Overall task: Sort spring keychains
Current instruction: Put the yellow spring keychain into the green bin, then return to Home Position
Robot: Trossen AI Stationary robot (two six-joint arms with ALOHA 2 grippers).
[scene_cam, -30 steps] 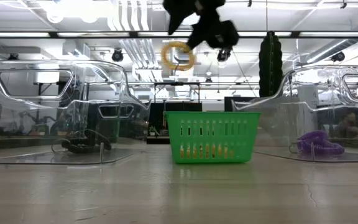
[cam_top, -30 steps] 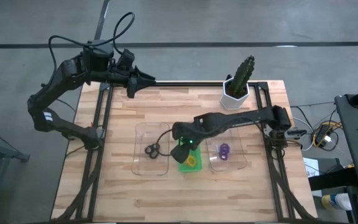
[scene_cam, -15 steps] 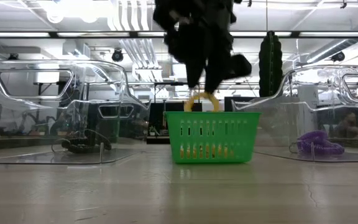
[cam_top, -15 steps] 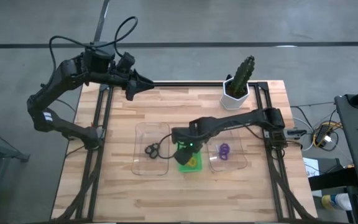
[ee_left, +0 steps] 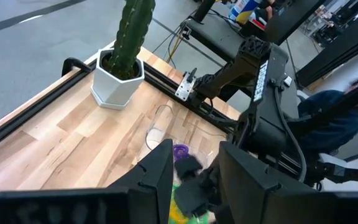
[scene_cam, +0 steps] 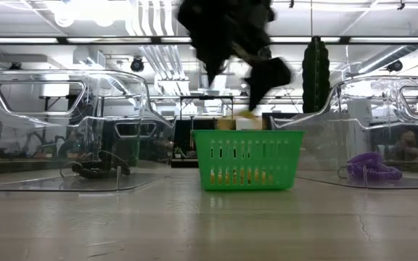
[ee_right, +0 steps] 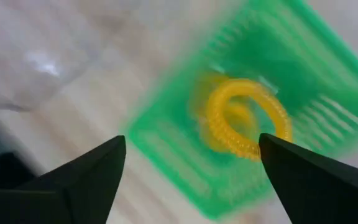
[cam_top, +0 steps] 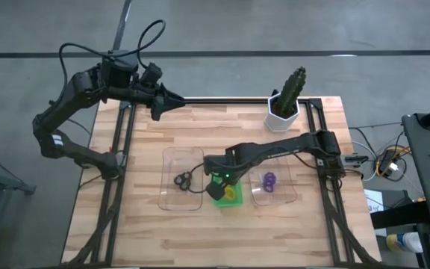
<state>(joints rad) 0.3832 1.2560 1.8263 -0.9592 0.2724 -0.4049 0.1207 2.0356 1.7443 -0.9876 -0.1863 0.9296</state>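
My right gripper (ee_right: 191, 142) stands open just above the green tray (cam_top: 223, 200), its fingers wide apart in the low view (scene_cam: 239, 75). An orange spring keychain (ee_right: 246, 119) is at the tip of one finger, touching it, over other orange ones (cam_top: 233, 194) in the tray. Black keychains (cam_top: 184, 180) lie in the left clear tray (cam_top: 172, 200). Purple keychains (cam_top: 269, 181) lie in the right clear tray (cam_top: 286, 196). My left gripper (cam_top: 176, 101) waits open over the table's far left edge, with nothing between its fingers (ee_left: 194, 177).
A cactus in a white pot (cam_top: 286, 103) stands at the far right of the table. Black rails (cam_top: 125, 149) run along the left and right edges. Bare wood lies at the far middle and along the near edge.
My right gripper has come down toward the green tray with an orange keychain hanging from its fingers, then opened. The keychain has come down from above the tray to its rim, still at one fingertip.
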